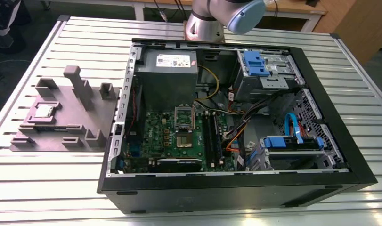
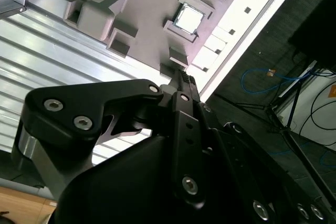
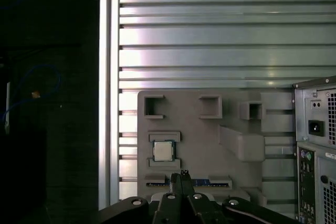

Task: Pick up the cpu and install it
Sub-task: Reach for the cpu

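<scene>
The cpu (image 1: 43,111) is a small shiny square chip lying flat in a recess of the grey fixture plate (image 1: 71,127), at the exterior view's left. Both wrist views show the cpu (image 3: 164,150) (image 2: 188,18) between low grey blocks. My gripper (image 3: 181,174) hangs well above the plate, its tips close to the cpu's spot in the first wrist view. The black fingers (image 2: 181,78) are shut together with nothing between them. Inside the open computer case (image 1: 341,141), the silver socket frame (image 1: 183,117) stands on the green motherboard (image 1: 159,129).
The fixture plate carries several upright grey blocks (image 1: 77,84). In the case are a grey power-supply box (image 1: 168,70), blue drive cages (image 1: 256,63) and loose cables (image 1: 241,127). The slatted metal table (image 3: 210,35) ends at an edge beside dark floor (image 3: 47,103).
</scene>
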